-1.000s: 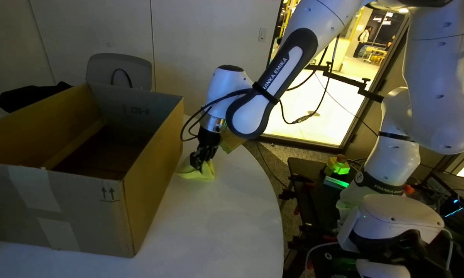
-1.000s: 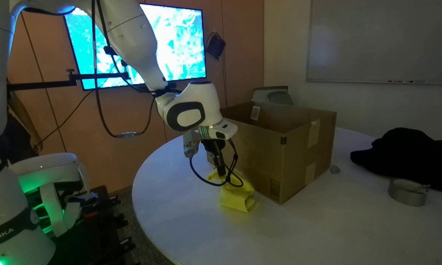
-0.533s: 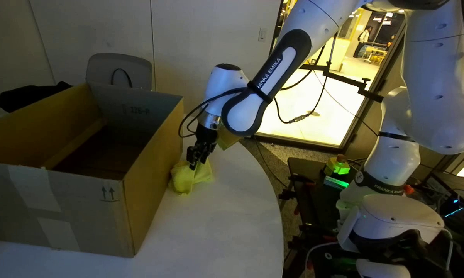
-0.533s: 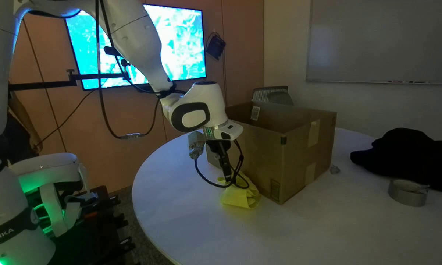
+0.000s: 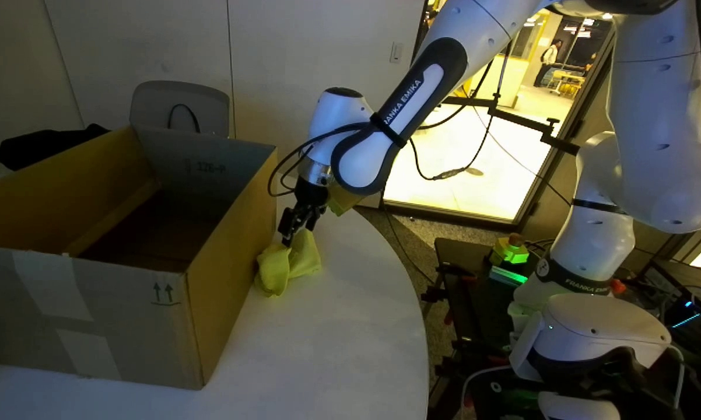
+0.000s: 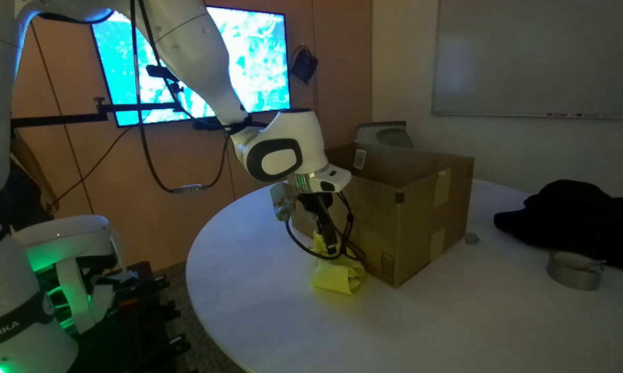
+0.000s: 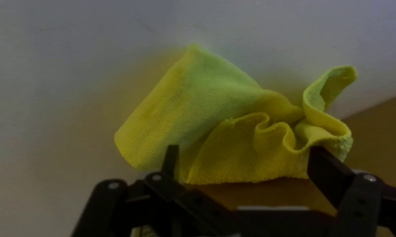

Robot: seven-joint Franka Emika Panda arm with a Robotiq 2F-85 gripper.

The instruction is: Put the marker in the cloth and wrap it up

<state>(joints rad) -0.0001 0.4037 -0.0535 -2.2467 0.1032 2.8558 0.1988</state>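
The yellow cloth (image 7: 201,105) lies folded over and crumpled on the table, with a loose corner sticking up at one end. It also shows in both exterior views, close beside the cardboard box. My gripper (image 7: 244,148) is just above it, tilted, the black fingers (image 7: 328,174) spread wide on either side of the cloth's ruffled edge. Nothing is pinched between them. In an exterior view the gripper (image 5: 298,234) hovers over the raised part of the cloth (image 5: 289,271); contact there cannot be told. The marker is hidden from every view.
A large open cardboard box (image 6: 379,228) stands right against the cloth's side of the white round table (image 5: 339,350). A roll of grey tape (image 6: 574,272) and a black garment-like heap (image 6: 576,223) lie on the table beyond the box. A cable loop (image 6: 311,254) hangs by the gripper.
The gripper has opened and let go of the cloth, then risen slightly and shifted toward the box. The cloth has settled into a folded heap near the box.
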